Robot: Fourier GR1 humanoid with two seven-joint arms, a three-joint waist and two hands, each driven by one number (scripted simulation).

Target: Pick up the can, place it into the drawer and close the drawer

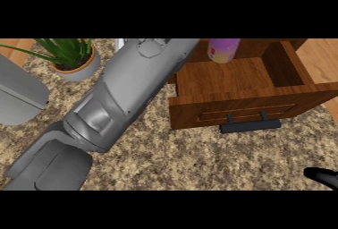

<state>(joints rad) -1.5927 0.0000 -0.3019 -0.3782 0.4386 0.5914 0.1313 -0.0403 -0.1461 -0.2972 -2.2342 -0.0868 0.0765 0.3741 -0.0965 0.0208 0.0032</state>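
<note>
A purple can (pixel 223 49) with a pale label stands inside the open wooden drawer (pixel 231 85), at its back near the view's top edge. The drawer is pulled out over the counter, and its black handle (pixel 251 125) faces me. My left forearm (pixel 125 96) runs from the lower left up to the top edge, just left of the drawer. Its hand lies beyond the top edge, hidden. Only a black tip of my right hand (pixel 323 176) shows at the lower right edge, well away from the drawer.
A potted green plant (pixel 73 58) stands at the upper left, close to my left forearm. A grey rounded shape (pixel 20 96) sits at the left edge. The speckled counter (pixel 198 156) stretches in front of the drawer.
</note>
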